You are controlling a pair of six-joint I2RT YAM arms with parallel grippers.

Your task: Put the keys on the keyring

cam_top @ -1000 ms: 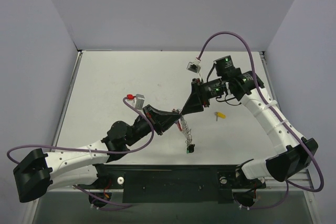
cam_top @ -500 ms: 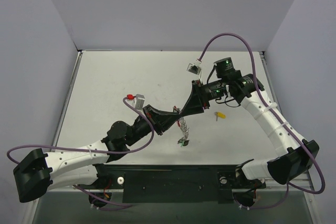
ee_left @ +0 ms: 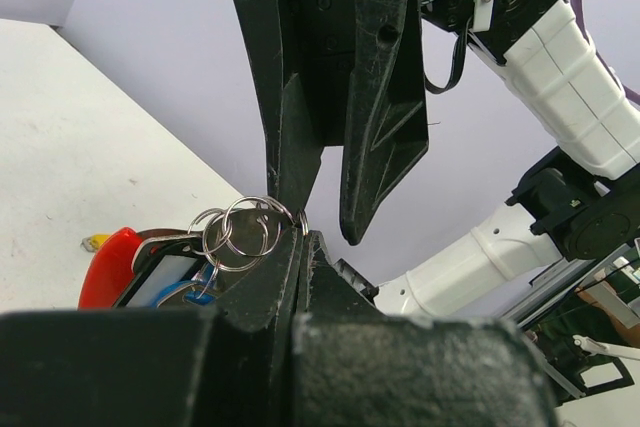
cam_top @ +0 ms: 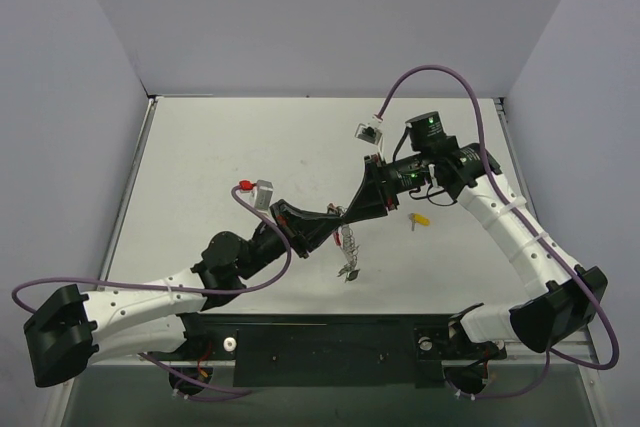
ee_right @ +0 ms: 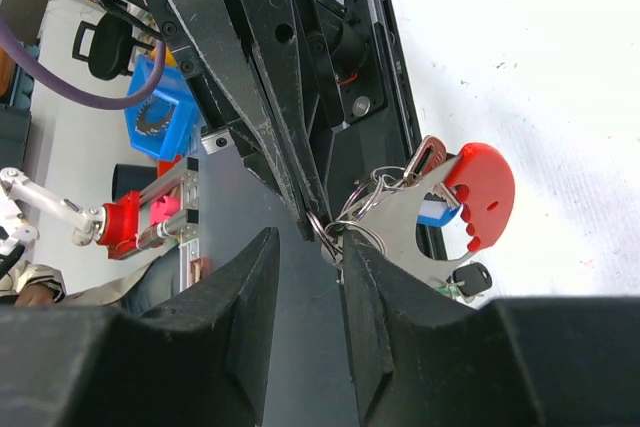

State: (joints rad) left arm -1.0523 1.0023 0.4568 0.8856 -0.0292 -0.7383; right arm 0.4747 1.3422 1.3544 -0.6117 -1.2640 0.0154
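1. Looking down from the top camera, the left gripper (cam_top: 336, 217) and right gripper (cam_top: 353, 213) meet tip to tip above the middle of the table (cam_top: 200, 157). The keyring (cam_top: 343, 216) sits at that meeting point, lifted off the surface. Its chain (cam_top: 349, 250) dangles below with small keys at the end. A yellow key (cam_top: 421, 219) lies loose on the table near the right arm, apart from the ring. The jaws are too small to read from here.

2. From the left wrist, the left gripper (ee_left: 305, 243) has its fingers pressed together, pinching the wire loops of the keyring (ee_left: 243, 231) at their very tips. A red-headed key (ee_left: 106, 267) hangs from those loops. The right gripper (ee_left: 326, 219) reaches in from above with its fingers apart. One tip is at the ring, touching it or just short of it.

3. From the right wrist, the right gripper (ee_right: 308, 243) shows a clear gap between its fingers. The edge of the keyring (ee_right: 338, 231) lies in that gap, close to one finger. The red-headed key (ee_right: 482, 185) and a black-headed key (ee_right: 470, 277) hang off to the side.

4. The step in hand looks like the right arm taking a second hold on the ring, while at least the yellow key is not yet on it. Next, those fingers need to close squarely on the thin wire without knocking it out of the left pinch.
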